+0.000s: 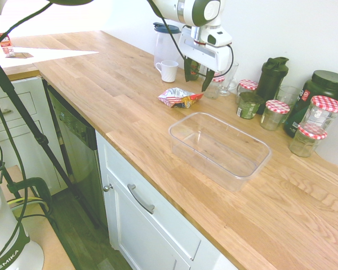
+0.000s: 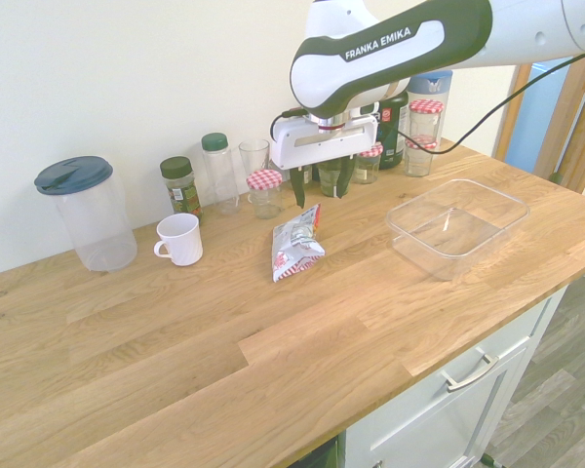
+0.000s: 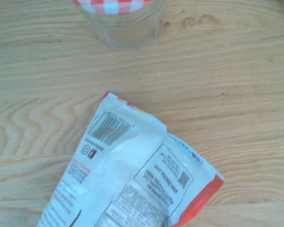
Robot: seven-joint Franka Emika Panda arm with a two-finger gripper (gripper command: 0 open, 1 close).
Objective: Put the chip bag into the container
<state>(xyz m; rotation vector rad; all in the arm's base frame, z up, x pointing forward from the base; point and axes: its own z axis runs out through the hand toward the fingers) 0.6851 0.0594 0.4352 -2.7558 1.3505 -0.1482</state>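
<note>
Though wide open, jaws seemingly downturned

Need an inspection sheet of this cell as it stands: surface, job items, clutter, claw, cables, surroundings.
Surface: wooden worktop, dry-looking, no spill seen
Chip bag: crumpled, lying on the worktop, outside the container
Container: clear tub, upright, no lid, nothing seen inside
Clutter: white mug, lidded pitcher, and jars with red-checked lids by the wall
Claw: open, empty, above the worktop near the bag
Cables: black cable along the arm, none seen touching the bag or tub
Surroundings: white cabinets with drawer handle below; pale wall behind
</note>
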